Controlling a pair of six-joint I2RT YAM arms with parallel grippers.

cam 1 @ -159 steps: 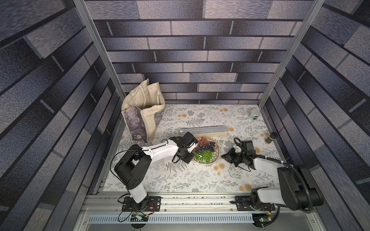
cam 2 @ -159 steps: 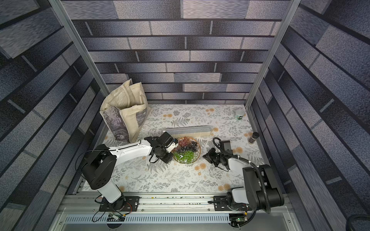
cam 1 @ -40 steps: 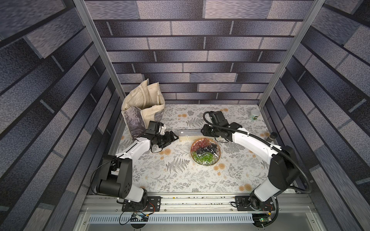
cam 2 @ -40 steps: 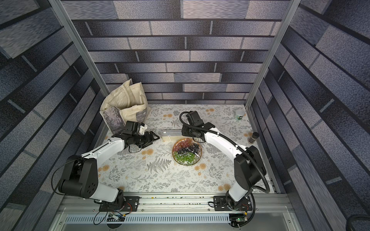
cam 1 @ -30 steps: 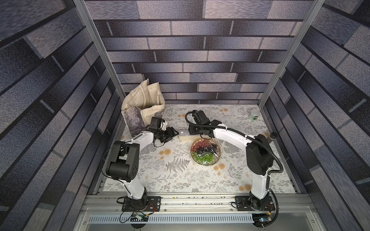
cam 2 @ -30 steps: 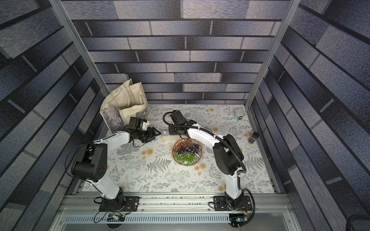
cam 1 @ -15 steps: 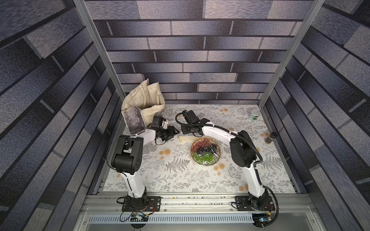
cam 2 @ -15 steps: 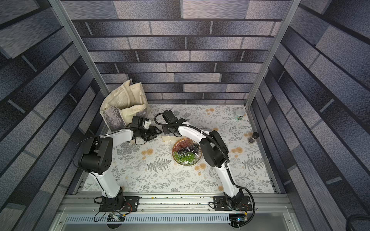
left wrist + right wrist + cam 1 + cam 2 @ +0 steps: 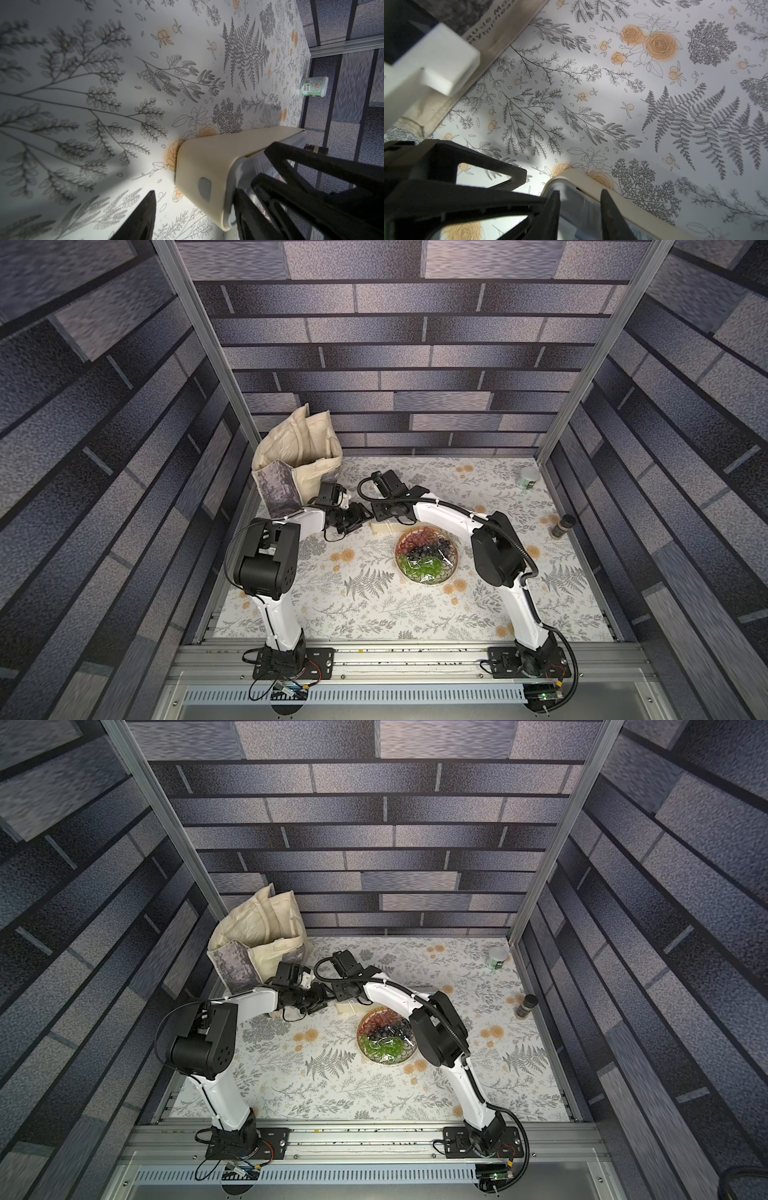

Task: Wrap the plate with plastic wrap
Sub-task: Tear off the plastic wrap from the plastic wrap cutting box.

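Left gripper [image 9: 195,193]: jaws apart, straddling end of plastic wrap dispenser [image 9: 207,158], not clamped. Right gripper [image 9: 580,199]: jaws narrowly apart over the same end. Plate [image 9: 397,556] near right gripper.

The plate [image 9: 456,561] is round, shallow and gold-tan rimmed. It lies flat on the surface [image 9: 374,614], slightly toward 3 o'clock from the middle. It carries grapes [image 9: 424,549]: red at its 12 o'clock, dark purple across the centre, green toward 6 o'clock, with glossy glints over them. At the plate's 11 o'clock, just beside it, lies the long cream-and-grey dispenser box [image 9: 207,166] — mostly hidden from above. Plastic wrap [image 9: 577,212] shows greyish-clear at its open side.
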